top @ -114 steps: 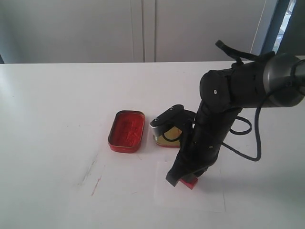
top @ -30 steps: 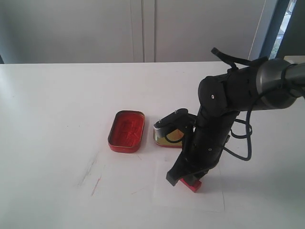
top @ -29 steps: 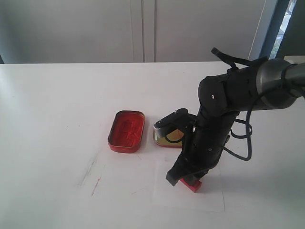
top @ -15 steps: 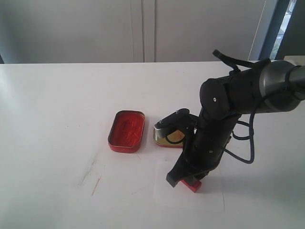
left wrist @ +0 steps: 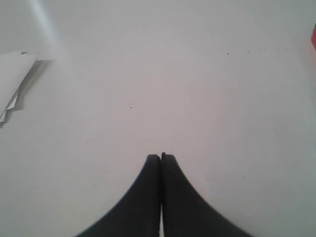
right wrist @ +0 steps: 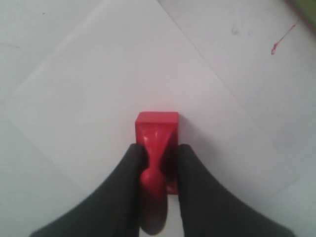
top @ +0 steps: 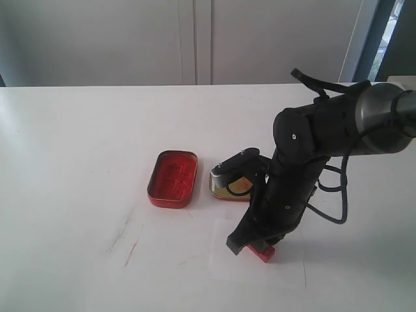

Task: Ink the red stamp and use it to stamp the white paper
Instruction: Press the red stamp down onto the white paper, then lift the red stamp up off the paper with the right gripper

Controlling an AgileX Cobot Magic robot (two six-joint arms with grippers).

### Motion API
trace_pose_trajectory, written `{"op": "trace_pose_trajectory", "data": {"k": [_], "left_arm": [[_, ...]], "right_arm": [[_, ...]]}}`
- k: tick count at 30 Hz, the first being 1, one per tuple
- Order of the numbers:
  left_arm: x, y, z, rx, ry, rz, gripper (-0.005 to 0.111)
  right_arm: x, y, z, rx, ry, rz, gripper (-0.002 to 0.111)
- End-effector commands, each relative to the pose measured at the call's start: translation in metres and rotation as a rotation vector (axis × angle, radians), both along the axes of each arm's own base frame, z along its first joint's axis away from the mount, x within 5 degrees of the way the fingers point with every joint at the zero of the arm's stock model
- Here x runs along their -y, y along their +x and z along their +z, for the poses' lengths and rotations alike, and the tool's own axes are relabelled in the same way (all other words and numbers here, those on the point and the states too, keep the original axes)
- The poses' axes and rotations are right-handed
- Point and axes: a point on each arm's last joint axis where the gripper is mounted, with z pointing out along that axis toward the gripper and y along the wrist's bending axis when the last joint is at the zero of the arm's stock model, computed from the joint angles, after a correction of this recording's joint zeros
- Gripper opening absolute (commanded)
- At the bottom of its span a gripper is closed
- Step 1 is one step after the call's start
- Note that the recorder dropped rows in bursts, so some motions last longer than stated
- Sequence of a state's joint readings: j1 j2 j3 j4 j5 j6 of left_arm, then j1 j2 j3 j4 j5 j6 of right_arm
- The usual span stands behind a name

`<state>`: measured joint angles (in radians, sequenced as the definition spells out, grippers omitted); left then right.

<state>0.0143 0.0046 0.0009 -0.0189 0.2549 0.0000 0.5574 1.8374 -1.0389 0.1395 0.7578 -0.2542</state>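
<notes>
While clamped on the narrow handle of the red stamp, the right gripper has one black finger on each side of it. The handle's rounded knob sits between the fingers, nearest the wrist camera. The stamp stands upright, handle up and block base down, and the base looks flat on the white paper. The base is rectangular, with its long axis running straight out from the fingers, in line with the gripper. The stamp is glossy moulded plastic, and the handle flares where it meets the block.

In the exterior view the right gripper reaches down from a black arm, and the red stamp shows just under it, near the paper's middle. The white paper is a thin, flat, matte rectangle, faint against the white table.

Beyond the paper lies an open tin lid with a shiny gold lining and red outer wall, partly hidden by the arm. Just left of it, a small gap apart, is a red ink tin, a rounded rectangle with a rough red pad inside. A thin red streak and grey scuffs mark the table nearer the camera on the left.

The left gripper hangs over bare table with its black fingers pressed together, nothing between them.
</notes>
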Motion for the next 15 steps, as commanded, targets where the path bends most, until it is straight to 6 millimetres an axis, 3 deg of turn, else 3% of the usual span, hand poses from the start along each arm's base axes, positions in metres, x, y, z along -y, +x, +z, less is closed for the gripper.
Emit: {"op": "trace_pose_trajectory", "data": {"k": [1,15], "left_arm": [[0.0,0.0,0.001,0.006,-0.003,-0.004,0.0],[0.0,0.0,0.001,0.006,-0.003,-0.004,0.0]], "right_arm": [[0.002,-0.004,0.0,-0.016,-0.013,-0.001,0.0],[0.004,-0.007,0.019,0.021,0.014,-0.012,0.0]]}}
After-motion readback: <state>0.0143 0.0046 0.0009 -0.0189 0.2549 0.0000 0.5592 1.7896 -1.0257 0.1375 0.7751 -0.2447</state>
